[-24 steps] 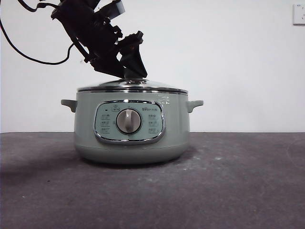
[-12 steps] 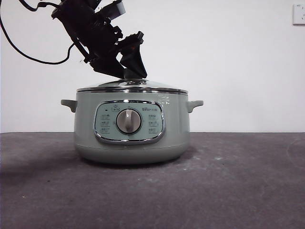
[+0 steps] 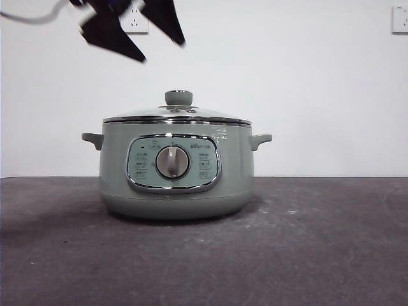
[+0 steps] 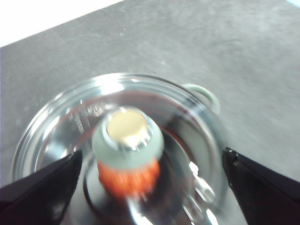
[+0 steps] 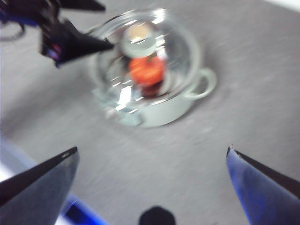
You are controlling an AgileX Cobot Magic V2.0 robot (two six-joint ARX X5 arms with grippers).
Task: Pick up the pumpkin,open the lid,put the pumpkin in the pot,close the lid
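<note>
sage-green pot (image 3: 176, 172): mid-worktop (image 3: 319, 255), glass lid (image 3: 177, 113) seated on its rim. pumpkin (image 5: 146, 70): inside the pot, seen through the glass. left gripper (image 3: 134, 29): above the lid knob, fingers spread wide, holding nothing. right gripper (image 5: 150, 187): high over the worktop, fingers wide apart, empty.

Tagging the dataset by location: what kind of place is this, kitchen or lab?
Likely a lab or test bench, not a kitchen: the pot sits alone on a bare dark grey table against a plain white wall with a power socket.
</note>
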